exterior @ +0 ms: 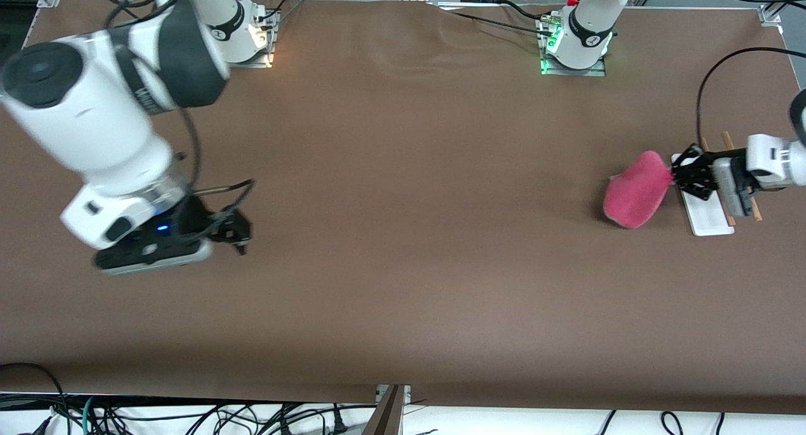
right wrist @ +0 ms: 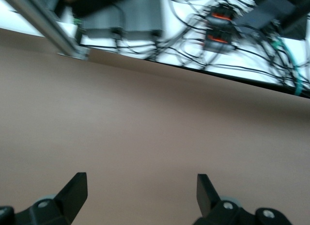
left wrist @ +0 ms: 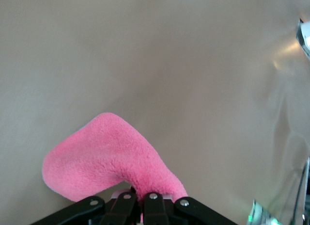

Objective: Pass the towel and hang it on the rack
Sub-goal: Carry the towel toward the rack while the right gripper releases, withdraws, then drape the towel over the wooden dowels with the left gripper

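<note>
The pink-red towel (exterior: 635, 190) hangs in a bunch from my left gripper (exterior: 675, 176), which is shut on one end of it, just beside the rack's edge toward the right arm's end. In the left wrist view the towel (left wrist: 104, 159) droops away from the shut fingers (left wrist: 154, 208). The rack (exterior: 708, 216) has a white base and two brown rods and stands under the left hand at the left arm's end of the table. My right gripper (exterior: 241, 238) is open and empty, high over the table at the right arm's end; its fingertips (right wrist: 77, 188) stand wide apart.
The brown table (exterior: 403, 233) stretches bare between the two arms. Both arm bases stand along the edge farthest from the front camera. Cables hang off the table's near edge (right wrist: 227, 36).
</note>
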Tool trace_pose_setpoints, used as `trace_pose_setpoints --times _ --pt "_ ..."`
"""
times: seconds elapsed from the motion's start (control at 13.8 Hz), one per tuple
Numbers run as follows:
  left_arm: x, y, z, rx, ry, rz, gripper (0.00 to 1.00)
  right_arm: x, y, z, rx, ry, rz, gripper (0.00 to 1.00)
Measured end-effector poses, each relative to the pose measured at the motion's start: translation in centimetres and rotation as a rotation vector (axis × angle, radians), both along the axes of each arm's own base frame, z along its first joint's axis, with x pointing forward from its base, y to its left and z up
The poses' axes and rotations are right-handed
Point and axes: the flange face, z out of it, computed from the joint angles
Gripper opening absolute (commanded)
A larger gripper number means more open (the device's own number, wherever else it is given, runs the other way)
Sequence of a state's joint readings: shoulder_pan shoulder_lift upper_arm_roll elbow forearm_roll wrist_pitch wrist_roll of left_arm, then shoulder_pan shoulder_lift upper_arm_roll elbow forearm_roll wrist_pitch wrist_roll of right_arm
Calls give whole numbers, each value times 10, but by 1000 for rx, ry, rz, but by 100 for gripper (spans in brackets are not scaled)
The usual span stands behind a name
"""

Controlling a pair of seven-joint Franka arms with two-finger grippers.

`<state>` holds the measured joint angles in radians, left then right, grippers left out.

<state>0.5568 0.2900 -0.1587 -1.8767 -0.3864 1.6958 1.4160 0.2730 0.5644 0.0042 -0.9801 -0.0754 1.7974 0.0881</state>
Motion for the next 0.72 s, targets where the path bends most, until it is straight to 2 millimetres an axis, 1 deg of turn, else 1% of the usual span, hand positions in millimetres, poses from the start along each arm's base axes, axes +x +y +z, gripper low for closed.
trace_pose_setpoints --times 0.07,0.22,0.29,0.43,0.51,0.58,0.72 --pt "-5 26 3 4 4 -14 0 4 -27 -4 -18 33 1 100" --pt "-13 70 8 8 0 -40 0 5 -70 -14 -42 118 -15 100" --pt "-16 89 7 8 -4 -48 0 4 -91 -19 -49 163 -38 100" --pt "-22 118 0 0 -17 -59 0 -7 -127 -31 -55 228 -79 100" --pt "-24 129 -5 -2 -27 -69 0 -17 -139 -36 -57 250 -93 100" --pt "-24 138 -7 5 -38 -88 0 -28 -146 -38 -57 257 -99 100" --pt "-18 156 -5 38 -55 -129 0 -52 -151 -33 -57 250 -102 100"
